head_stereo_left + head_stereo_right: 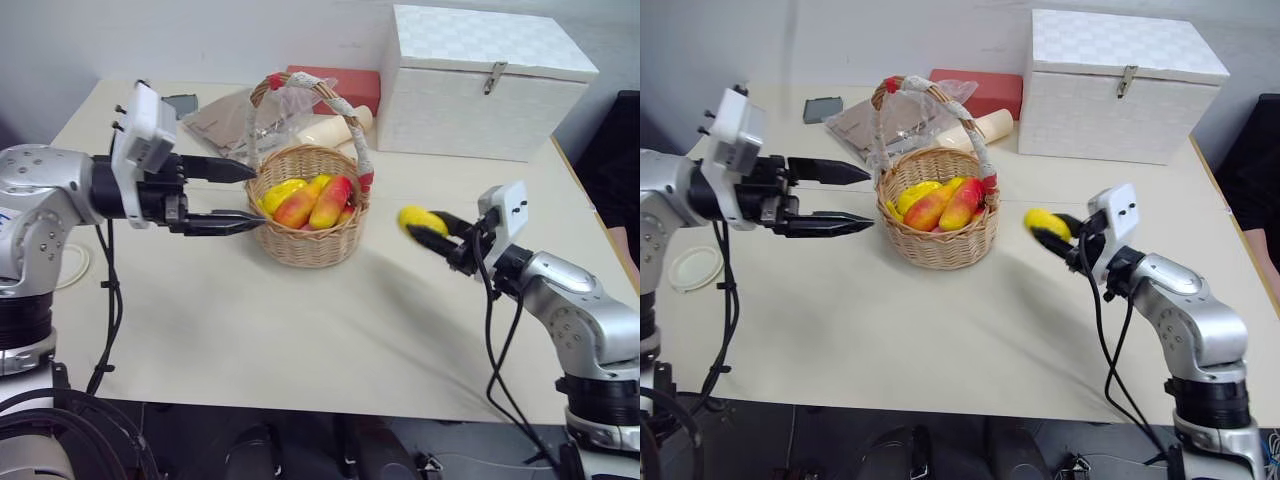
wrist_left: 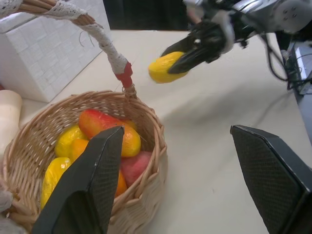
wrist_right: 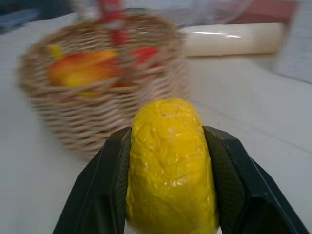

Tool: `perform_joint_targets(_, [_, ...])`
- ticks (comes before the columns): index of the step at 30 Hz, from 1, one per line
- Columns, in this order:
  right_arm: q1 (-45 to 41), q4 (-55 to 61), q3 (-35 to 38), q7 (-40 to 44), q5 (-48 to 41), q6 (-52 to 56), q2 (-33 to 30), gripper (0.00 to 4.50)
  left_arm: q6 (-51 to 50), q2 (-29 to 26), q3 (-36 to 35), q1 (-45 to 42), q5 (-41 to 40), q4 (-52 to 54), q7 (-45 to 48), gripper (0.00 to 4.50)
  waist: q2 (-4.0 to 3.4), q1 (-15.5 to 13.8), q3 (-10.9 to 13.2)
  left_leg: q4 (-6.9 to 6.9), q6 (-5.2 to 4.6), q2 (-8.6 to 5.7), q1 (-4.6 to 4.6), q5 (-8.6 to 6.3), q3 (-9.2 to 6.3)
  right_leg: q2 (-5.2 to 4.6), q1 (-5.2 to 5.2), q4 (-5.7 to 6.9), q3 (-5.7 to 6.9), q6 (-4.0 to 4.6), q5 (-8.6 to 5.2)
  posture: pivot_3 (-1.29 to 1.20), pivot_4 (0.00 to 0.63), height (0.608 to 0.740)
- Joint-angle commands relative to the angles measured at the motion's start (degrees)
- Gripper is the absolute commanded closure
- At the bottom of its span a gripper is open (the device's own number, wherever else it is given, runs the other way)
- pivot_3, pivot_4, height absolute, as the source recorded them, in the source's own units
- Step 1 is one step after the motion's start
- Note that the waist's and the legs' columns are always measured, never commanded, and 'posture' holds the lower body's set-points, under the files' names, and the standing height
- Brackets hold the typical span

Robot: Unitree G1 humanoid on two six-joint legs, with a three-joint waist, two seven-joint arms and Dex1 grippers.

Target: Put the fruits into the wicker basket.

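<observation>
The wicker basket (image 1: 305, 248) stands mid-table with its white-wrapped handle arched over it. Several yellow-to-red fruits (image 1: 315, 200) lie inside it. My left gripper (image 1: 254, 197) hovers level just left of the basket's rim, open and empty; in the left wrist view the basket is at the left, partly behind one finger. To the right of the basket, above the table, my right gripper (image 1: 425, 228) is shut on a lumpy yellow lemon-like fruit (image 1: 420, 218). The right wrist view shows that fruit (image 3: 170, 161) between the two fingers, with the basket (image 3: 102, 112) beyond it.
A white latched box (image 1: 480, 80) stands at the back right, with a red box (image 1: 335, 85) and a cream cylinder (image 1: 335, 128) behind the basket. A clear plastic bag (image 1: 225, 120) lies at the back left. A flat white lid (image 1: 695, 268) rests near the left edge.
</observation>
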State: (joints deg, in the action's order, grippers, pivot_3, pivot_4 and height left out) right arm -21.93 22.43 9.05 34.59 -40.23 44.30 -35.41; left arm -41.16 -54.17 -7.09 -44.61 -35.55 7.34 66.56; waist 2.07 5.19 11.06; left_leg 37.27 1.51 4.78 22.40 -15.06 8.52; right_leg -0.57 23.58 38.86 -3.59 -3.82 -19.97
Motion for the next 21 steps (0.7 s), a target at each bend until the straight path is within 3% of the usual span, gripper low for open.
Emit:
perform_joint_targets(1, [-6.1, 6.2, -3.9, -3.0, -4.5, 4.9, 3.3, 2.71, 1.1, -1.0, -2.1, -0.9, -0.3, -0.6, 0.3, 0.84, 0.00, 0.1, 0.0, -0.02, 0.00, 0.00, -0.06, 0.02, 0.01, 0.00, -0.03, 0.01, 0.00, 0.05, 0.03, 0.00, 0.150, 0.740])
perform_joint_targets(6, [-16.9, 0.2, -11.7, -12.7, 0.9, 6.3, 15.4, 2.71, 1.2, -0.6, -1.6, -0.9, -0.2, -0.5, 0.0, 0.84, 0.03, 0.1, 0.0, -0.09, 0.02, 0.01, -0.04, 0.13, -0.02, -0.01, 0.03, 0.02, 0.08, 0.27, 0.17, 0.00, 0.150, 0.740])
perform_joint_targets(12, [-26.1, -12.7, -14.3, -21.2, 11.0, 2.2, 24.5, 2.71, 0.6, -1.4, -2.6, 0.3, -0.5, 0.4, -0.5, 0.84, 0.05, -0.2, 0.0, -0.04, 0.01, 0.01, 0.45, 0.13, 0.03, -0.06, 0.46, -0.04, 0.10, 0.27, 0.17, 0.00, 0.150, 0.740])
perform_joint_targets(15, [-27.3, -14.1, -13.4, -21.1, 11.7, 1.7, 26.1, 1.66, 0.1, -1.7, -3.2, 1.0, -1.1, 1.4, -0.9, 0.84, 0.06, -0.4, 0.0, 0.03, 0.02, 0.02, 0.99, 0.16, 0.06, -0.09, 1.02, 0.10, 0.10, 0.27, 0.17, 0.00, 0.150, 0.740])
perform_joint_targets(19, [-26.4, -8.1, -11.2, -16.3, 4.3, 5.6, 26.8, 0.32, 0.4, -1.7, -3.6, 1.6, -1.1, 1.5, -1.2, 0.84, 0.06, -0.3, 0.0, -0.04, 0.02, 0.04, 1.04, 0.15, 0.07, -0.08, 1.05, 0.00, 0.12, 0.29, 0.15, 0.00, 0.150, 0.740])
perform_joint_targets(21, [-24.4, -3.3, -10.3, -14.2, 0.9, 7.9, 25.2, 0.32, 0.8, -1.4, -3.3, 1.6, -0.8, 1.1, -1.4, 0.84, 0.06, -0.3, 0.0, -0.06, 0.02, 0.06, 1.03, 0.15, 0.07, -0.07, 1.05, -0.02, 0.12, 0.29, 0.15, 0.00, 0.150, 0.740])
